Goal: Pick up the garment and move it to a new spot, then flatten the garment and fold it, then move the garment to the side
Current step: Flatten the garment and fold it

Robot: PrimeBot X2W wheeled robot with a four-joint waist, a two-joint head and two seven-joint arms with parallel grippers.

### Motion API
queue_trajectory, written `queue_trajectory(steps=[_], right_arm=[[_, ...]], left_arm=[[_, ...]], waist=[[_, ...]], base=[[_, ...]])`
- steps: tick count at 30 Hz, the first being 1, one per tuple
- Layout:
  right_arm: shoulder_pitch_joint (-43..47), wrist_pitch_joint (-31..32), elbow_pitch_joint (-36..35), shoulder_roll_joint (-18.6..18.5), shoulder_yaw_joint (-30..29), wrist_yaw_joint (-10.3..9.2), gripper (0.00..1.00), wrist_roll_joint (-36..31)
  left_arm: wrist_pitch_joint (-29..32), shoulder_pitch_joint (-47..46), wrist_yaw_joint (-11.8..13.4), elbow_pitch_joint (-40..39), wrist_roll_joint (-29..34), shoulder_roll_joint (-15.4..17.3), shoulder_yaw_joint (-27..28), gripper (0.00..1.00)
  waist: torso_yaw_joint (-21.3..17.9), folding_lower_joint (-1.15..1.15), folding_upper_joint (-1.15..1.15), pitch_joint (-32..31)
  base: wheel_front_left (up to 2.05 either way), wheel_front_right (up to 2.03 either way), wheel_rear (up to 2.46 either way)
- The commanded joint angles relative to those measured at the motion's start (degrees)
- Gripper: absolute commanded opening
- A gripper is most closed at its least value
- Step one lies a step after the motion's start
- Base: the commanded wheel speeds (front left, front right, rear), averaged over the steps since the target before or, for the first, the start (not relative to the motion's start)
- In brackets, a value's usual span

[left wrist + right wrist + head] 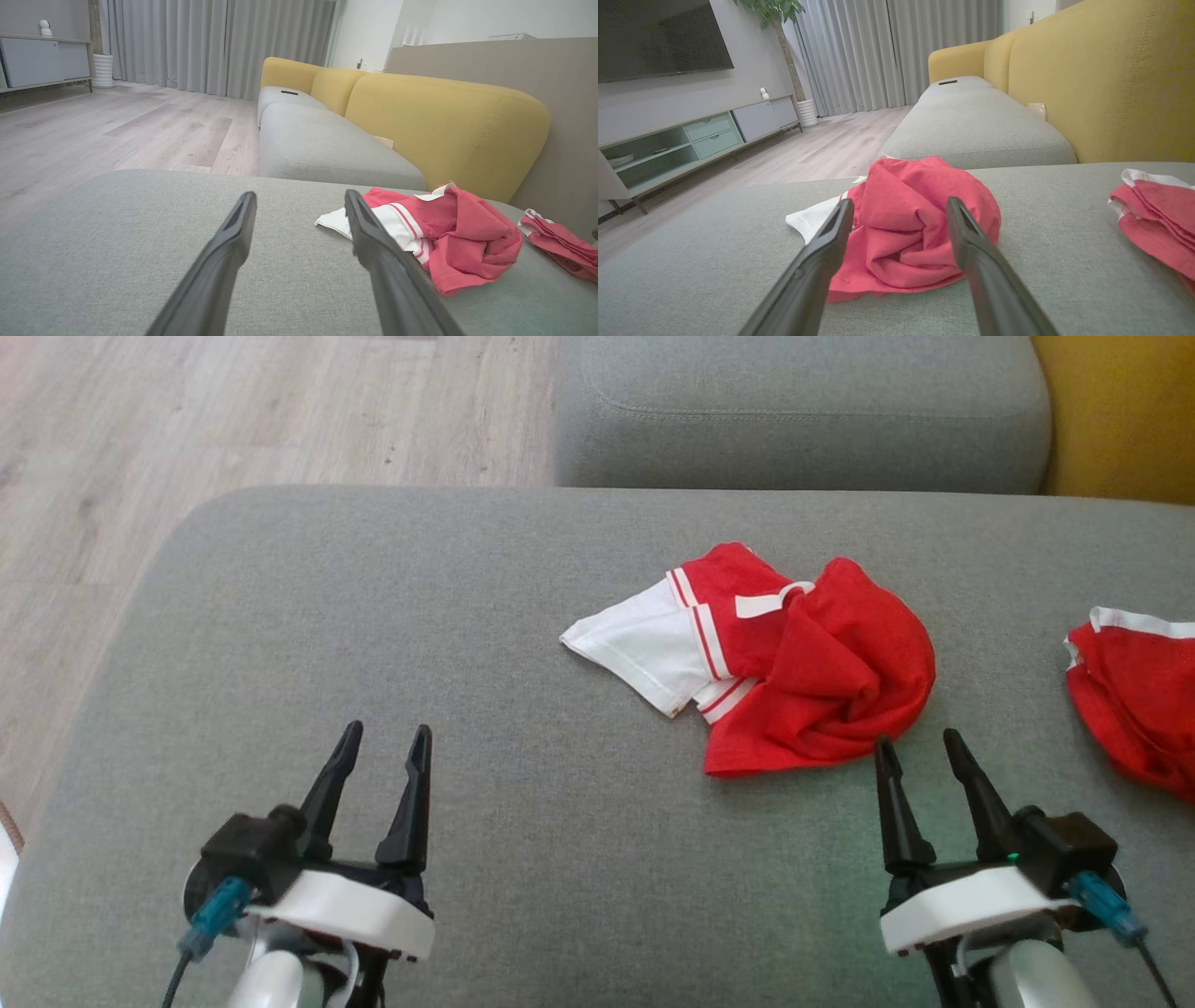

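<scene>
Head view, left to right. Pale wood floor [140, 429] borders the grey sofa seat [467, 616], which carries all items.

Left end effector [387, 733]: raised over the near left of the seat, fingers spread, nothing between them, well apart from any cloth.

Garment [803, 663]: a red shirt with white sleeve and red-striped trim. It lies crumpled right of the seat's centre, with the white sleeve spread toward the left and the red body bunched in folds. It is unflattened and unfolded.

Right end effector [917, 739]: fingers parted and empty, tips in the air above and short of the garment's near red hem. There is no contact. The right wrist view shows the bunched red cloth framed between the two fingers.

Second red-and-white garment [1134, 700]: at the right edge, apart from the first.

Assessment: the first step, the pick-up, is in hand and no grasp has been made. The next move appears to call for the right end effector to advance and lower onto a raised red fold, then close on it. The left has far more ground to cover.
</scene>
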Motion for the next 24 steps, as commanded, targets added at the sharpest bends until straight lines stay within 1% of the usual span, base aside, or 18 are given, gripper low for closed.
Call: queue_trajectory(steps=[1, 6, 8, 13, 15, 18, 24], right_arm=[[-1.9, 0.1, -2.0, -0.2, 1.8, -0.04, 1.0, -0.3], [-4.7, 3.1, -0.5, -0.2, 7.7, -0.04, 1.0, -0.1], [-6.1, 4.3, 0.9, -0.2, 8.7, -0.04, 1.0, 0.5], [-10.4, 8.0, 5.9, -0.2, 10.9, -0.04, 1.0, -1.4], [-11.2, 8.6, 7.1, -0.2, 11.0, -0.04, 1.0, -1.8], [-13.4, 10.4, 11.0, -0.2, 10.5, -0.04, 1.0, -2.7], [-16.7, 13.0, 17.9, -0.2, 8.1, -0.04, 1.0, -5.3]], left_arm=[[-0.5, -2.1, -0.1, -1.5, 0.4, -0.1, 2.3, 1.0], [-0.5, -3.1, -0.5, -1.1, 0.8, -0.3, 1.8, 1.0], [-0.5, -3.7, -0.6, -1.0, 0.7, -0.4, 1.4, 1.0], [-0.5, -4.9, -0.8, -0.5, -0.4, -0.5, -0.1, 1.0], [-0.5, -5.1, -0.8, -0.4, -0.7, -0.5, -0.4, 1.0], [-0.5, -5.5, -0.6, 0.0, -1.3, -0.5, -1.0, 1.0], [-0.5, -6.1, -0.3, 0.3, -2.1, -0.5, -1.4, 1.0]], waist=[[-0.2, 0.0, 0.0, 0.2], [0.5, 0.0, 0.0, 1.8], [1.3, 0.0, 0.0, 2.7], [3.6, 0.0, 0.0, 4.8], [4.2, 0.0, 0.0, 5.1], [5.7, 0.0, 0.0, 5.9], [8.0, 0.0, 0.0, 7.2]], base=[[0.0, 0.0, 0.0], [0.0, 0.0, 0.0], [0.0, 0.0, 0.0], [0.0, 0.0, 0.0], [0.0, 0.0, 0.0], [0.0, 0.0, 0.0], [0.0, 0.0, 0.0]])
